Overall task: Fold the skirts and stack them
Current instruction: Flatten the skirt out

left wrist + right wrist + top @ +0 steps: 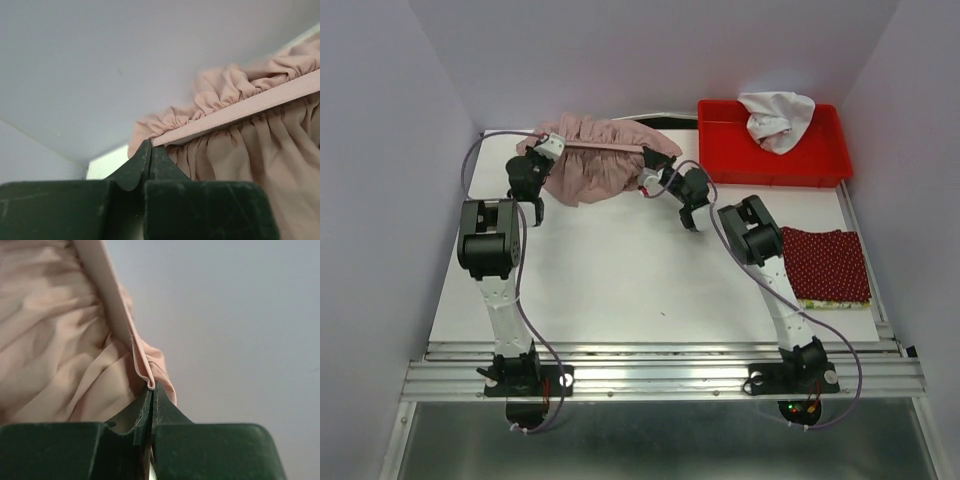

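Pink skirt [595, 175] stretched at upper centre of frame; left end effector [151, 146] pinched closed on one waistband [240, 112] end, right end effector [152, 387] closed on the other; dotted red skirt [825, 262] folded flat at right edge.

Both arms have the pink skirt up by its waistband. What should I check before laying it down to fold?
1. Is the left gripper shut on one end of the waistband? Ok.
2. Is the right gripper shut on the other end? Ok.
3. Does the waistband run straight between them? Ok.
4. Is the hem of the pink skirt off the table? Cannot tell.
5. Is there bare table in front of it? Ok.
6. Is the dark red dotted skirt folded flat at the right, on the yellow-green skirt? Ok.
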